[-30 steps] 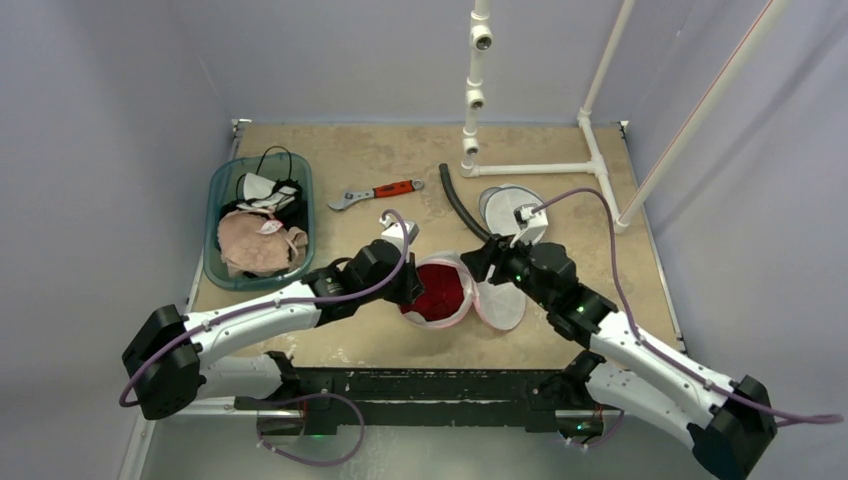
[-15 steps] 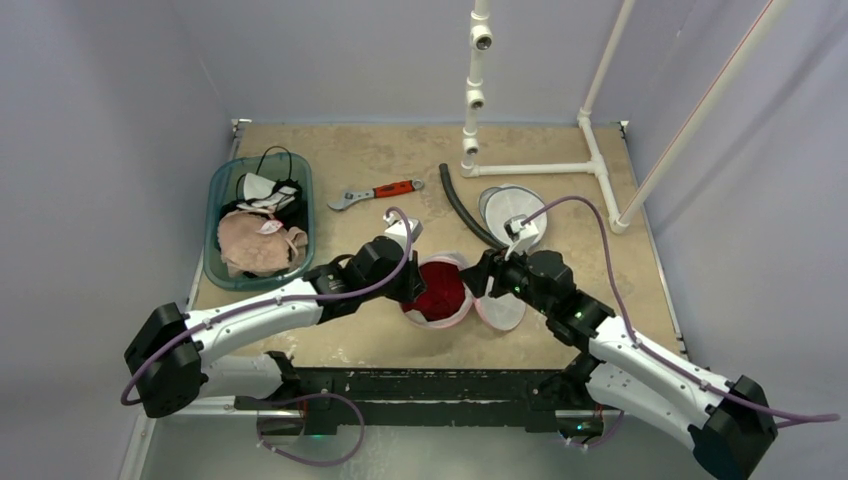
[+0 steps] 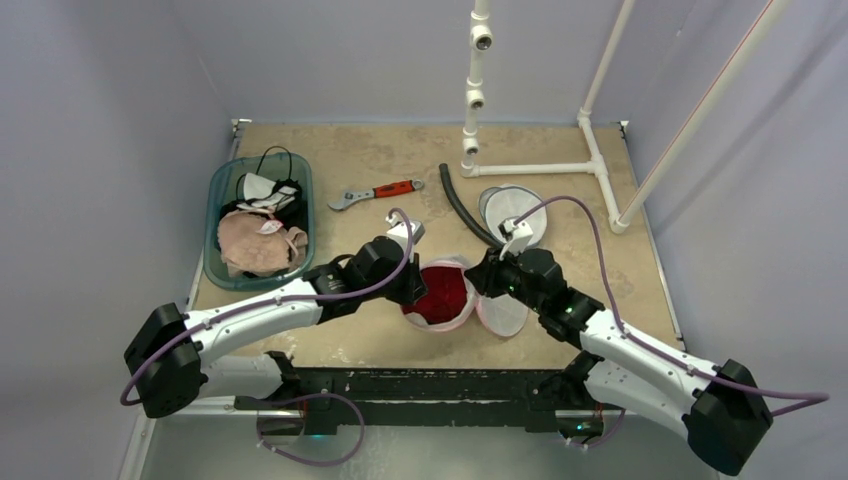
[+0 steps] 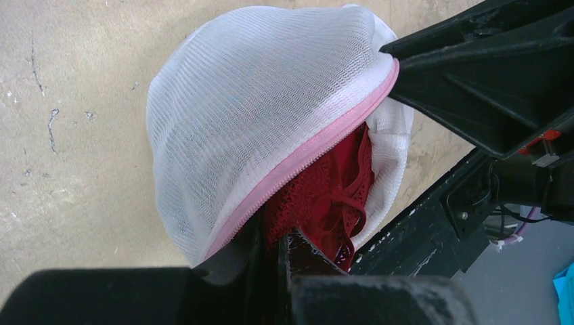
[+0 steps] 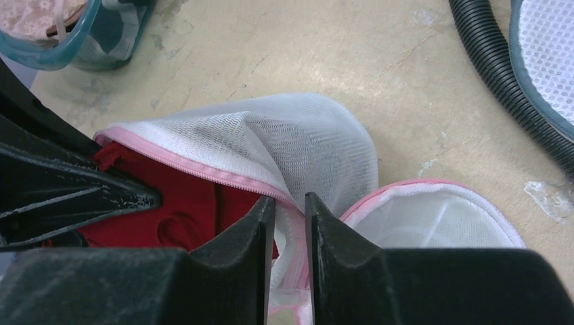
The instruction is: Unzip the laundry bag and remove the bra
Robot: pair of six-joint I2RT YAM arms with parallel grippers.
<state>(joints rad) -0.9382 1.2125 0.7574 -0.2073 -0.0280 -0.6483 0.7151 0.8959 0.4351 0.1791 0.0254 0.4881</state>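
The white mesh laundry bag (image 3: 442, 296) with a pink zipper lies unzipped at the table's middle front, its round lid (image 3: 503, 313) flopped open to the right. The red lace bra (image 3: 438, 292) fills the opening. My left gripper (image 3: 411, 285) is at the bag's left edge; the left wrist view shows it (image 4: 277, 238) shut on the bra (image 4: 338, 193) just under the pink zipper rim of the bag (image 4: 257, 101). My right gripper (image 3: 481, 279) is at the bag's right side; the right wrist view shows it (image 5: 290, 203) closing on the mesh and pink rim of the bag (image 5: 304, 139).
A teal basket (image 3: 216, 200) of clothes stands at the left. A red-handled wrench (image 3: 375, 192), a black hose (image 3: 462, 208) and a second mesh bag (image 3: 510, 205) lie behind the bag. A white PVC pipe frame (image 3: 540, 168) stands at the back right.
My right gripper has moved down and nearly closed on the bag's mesh and rim. My left gripper has stayed put on the bra.
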